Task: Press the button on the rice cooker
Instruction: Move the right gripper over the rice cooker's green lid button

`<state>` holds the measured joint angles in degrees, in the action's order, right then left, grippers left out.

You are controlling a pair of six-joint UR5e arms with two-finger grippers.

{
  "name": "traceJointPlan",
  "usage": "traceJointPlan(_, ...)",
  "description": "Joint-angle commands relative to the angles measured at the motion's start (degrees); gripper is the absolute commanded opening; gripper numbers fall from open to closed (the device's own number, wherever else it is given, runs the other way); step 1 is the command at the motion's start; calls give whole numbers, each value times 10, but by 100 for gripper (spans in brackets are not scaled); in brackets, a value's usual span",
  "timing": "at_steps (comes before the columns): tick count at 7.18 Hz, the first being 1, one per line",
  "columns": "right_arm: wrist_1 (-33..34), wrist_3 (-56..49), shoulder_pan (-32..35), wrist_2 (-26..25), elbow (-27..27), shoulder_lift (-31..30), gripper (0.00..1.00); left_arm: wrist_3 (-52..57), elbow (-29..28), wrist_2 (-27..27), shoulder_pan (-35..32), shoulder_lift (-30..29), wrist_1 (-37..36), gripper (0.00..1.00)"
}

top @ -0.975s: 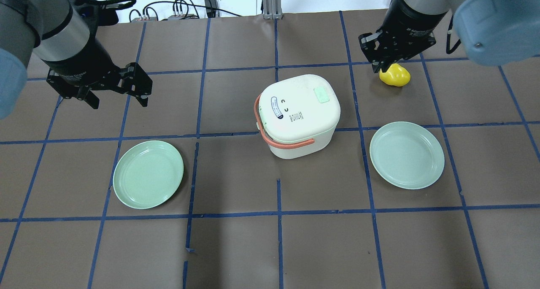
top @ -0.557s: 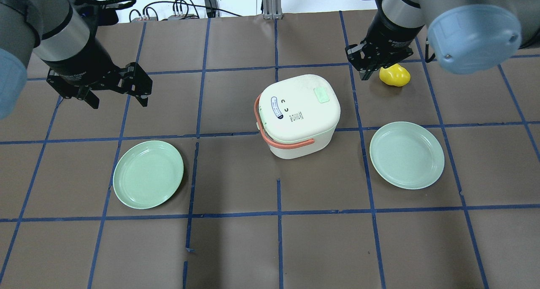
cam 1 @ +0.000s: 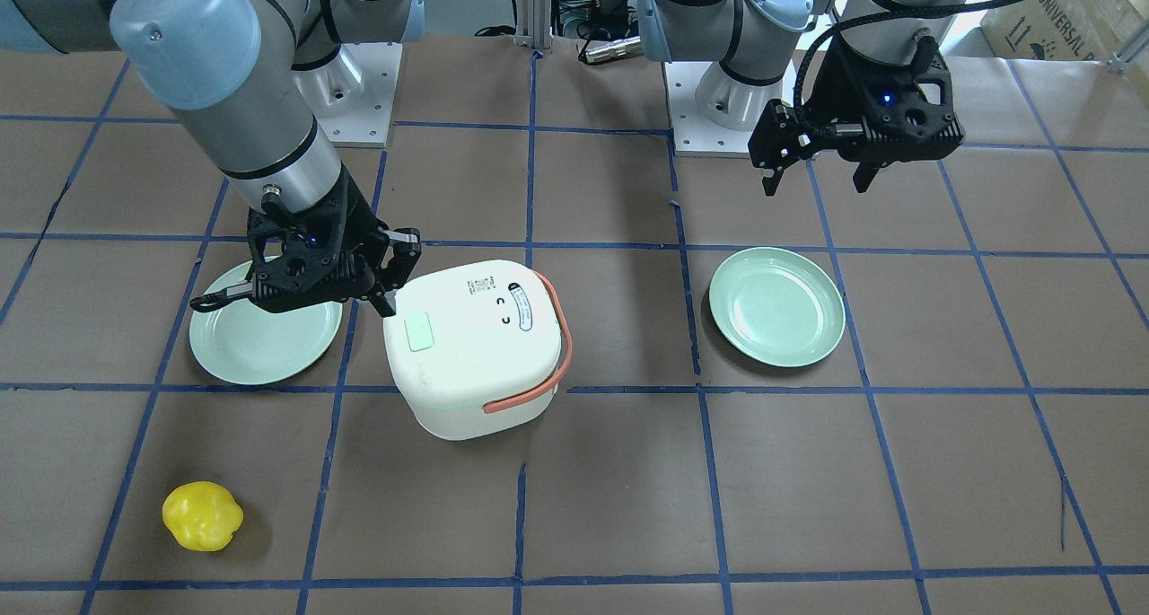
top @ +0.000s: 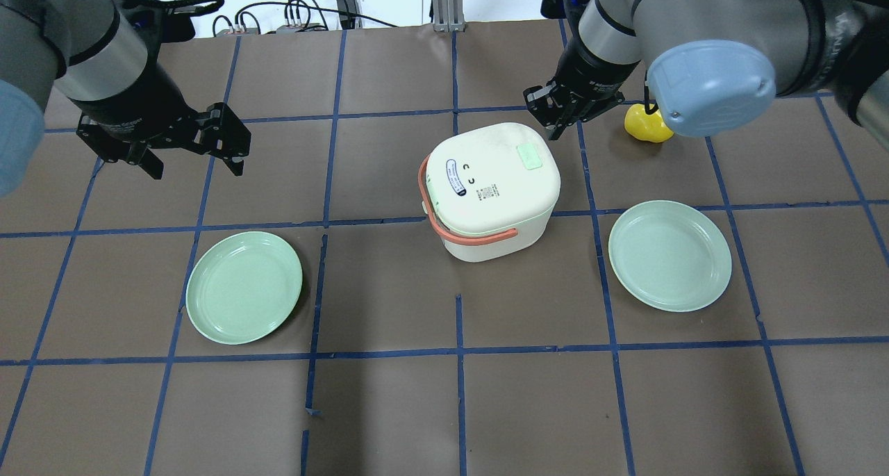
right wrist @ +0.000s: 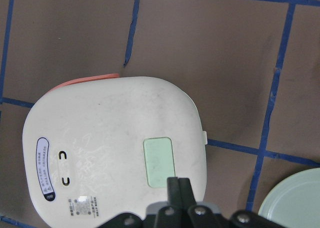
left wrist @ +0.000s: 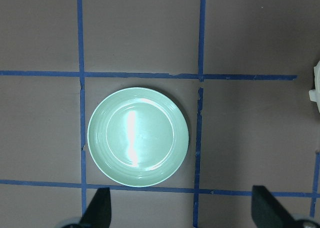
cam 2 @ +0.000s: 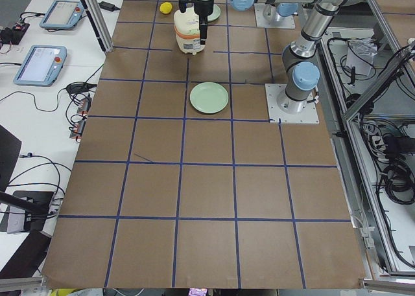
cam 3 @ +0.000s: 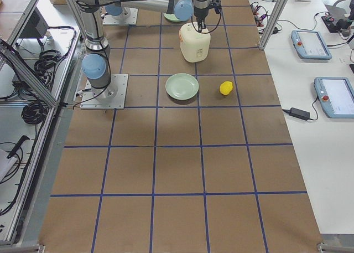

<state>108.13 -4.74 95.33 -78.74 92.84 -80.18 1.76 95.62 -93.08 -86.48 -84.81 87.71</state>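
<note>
Rice cooker [top: 493, 184] at the table's middle, with its pale green button [right wrist: 158, 161] on the lid's top. The right gripper [right wrist: 178, 182] has its fingers pinched together, probably to form one blunt tip for pressing. It hangs by the lid's edge nearest the button, seemingly not touching. The left gripper [top: 194, 165] is spread wide and idle, well apart, near a green plate [left wrist: 137, 136].

Robotics lab: 2 teach pendants [cam 3: 311, 44], cable bundles [cam 2: 392, 170], blue-taped grid table [top: 389, 406].
</note>
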Motion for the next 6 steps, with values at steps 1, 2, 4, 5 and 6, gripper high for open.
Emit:
traceJointPlan(1,14,-4,1,26,1,12,8,0,0,0,0,0,0,100)
traceJointPlan(2,21,-7,2,27,6,19,8,0,0,0,0,0,0,100)
traceJointPlan(4,37,-7,2,27,24,20,8,0,0,0,0,0,1,100)
traceJointPlan(5,38,-7,2,27,28,20,9,0,0,0,0,0,0,100)
traceJointPlan(6,38,-7,2,29,28,20,9,0,0,0,0,0,1,100)
